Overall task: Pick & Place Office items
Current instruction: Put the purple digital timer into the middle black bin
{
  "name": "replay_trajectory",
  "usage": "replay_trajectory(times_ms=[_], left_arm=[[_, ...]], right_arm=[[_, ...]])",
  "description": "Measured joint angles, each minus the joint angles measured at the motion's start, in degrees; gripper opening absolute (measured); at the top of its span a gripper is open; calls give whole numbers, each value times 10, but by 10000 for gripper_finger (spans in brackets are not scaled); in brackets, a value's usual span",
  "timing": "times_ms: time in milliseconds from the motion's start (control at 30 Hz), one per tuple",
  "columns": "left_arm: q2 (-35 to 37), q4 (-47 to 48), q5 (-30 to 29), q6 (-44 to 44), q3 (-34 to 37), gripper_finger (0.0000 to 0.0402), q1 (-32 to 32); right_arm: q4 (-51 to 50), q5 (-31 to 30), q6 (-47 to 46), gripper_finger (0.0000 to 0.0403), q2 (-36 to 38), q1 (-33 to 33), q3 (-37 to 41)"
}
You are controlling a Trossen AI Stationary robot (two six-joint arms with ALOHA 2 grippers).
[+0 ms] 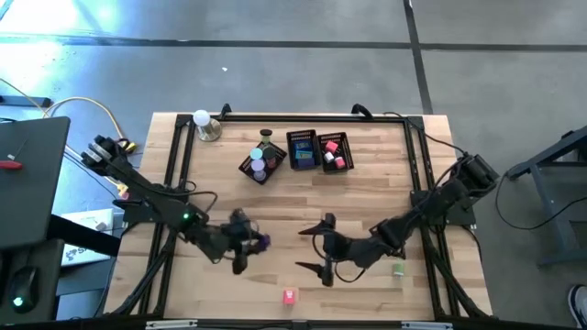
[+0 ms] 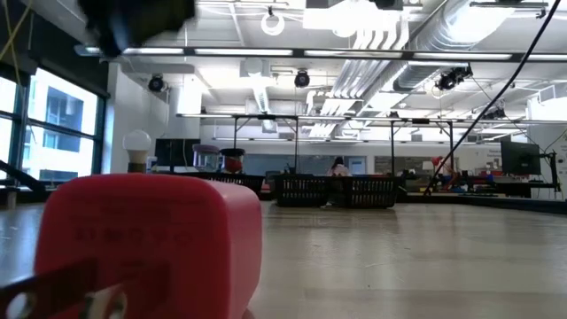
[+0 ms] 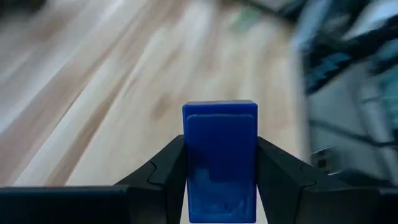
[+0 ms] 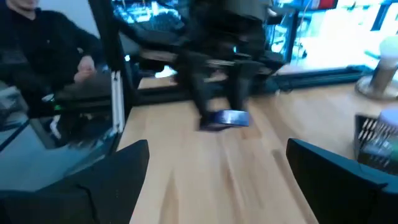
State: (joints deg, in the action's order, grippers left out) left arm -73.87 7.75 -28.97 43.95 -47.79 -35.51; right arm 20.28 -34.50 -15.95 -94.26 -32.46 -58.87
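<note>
A: Item under grip?
B: Blue block (image 3: 220, 158), a flat-faced rectangle with a slightly raised panel on its front, deep glossy blue. It stands upright between the two dark fingers (image 3: 163, 174) of the left pincer (image 1: 246, 242), which is clamped on its sides. From above it reads as a small blue-purple spot at the pincer tip, over the front left of the worktop (image 1: 367, 183). From the right wrist it shows as a blue piece (image 4: 225, 118) under the left arm, motion-smeared.

A: Other loose items?
B: Pink block (image 1: 290, 296) near the front edge, midway along; it fills the low view as a big rounded red-pink shape (image 2: 151, 244). Green piece (image 1: 399, 269) at front right, beside the right arm.

A: Right pincer?
B: Right pincer (image 1: 326, 247) sits at the centre front, fingers spread wide apart, nothing between them.

A: Rear of the worktop?
B: Three black mesh baskets in a row: left basket (image 1: 261, 163) tilted, with purple and pale pieces; middle basket (image 1: 303, 149) with blue; right basket (image 1: 335, 151) with pink and red. White ball on a metal base (image 1: 204, 122) at the back left corner.

A: Beyond the worktop?
B: A person in dark clothing (image 4: 46, 43), seated, seen from the right wrist.
</note>
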Motion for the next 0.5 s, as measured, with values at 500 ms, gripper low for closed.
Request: replay_trajectory(times_ms=[500], left_arm=[[-63, -376, -4, -338, -1, 144, 13]], right_arm=[[175, 15, 142, 369, 0, 30, 0]])
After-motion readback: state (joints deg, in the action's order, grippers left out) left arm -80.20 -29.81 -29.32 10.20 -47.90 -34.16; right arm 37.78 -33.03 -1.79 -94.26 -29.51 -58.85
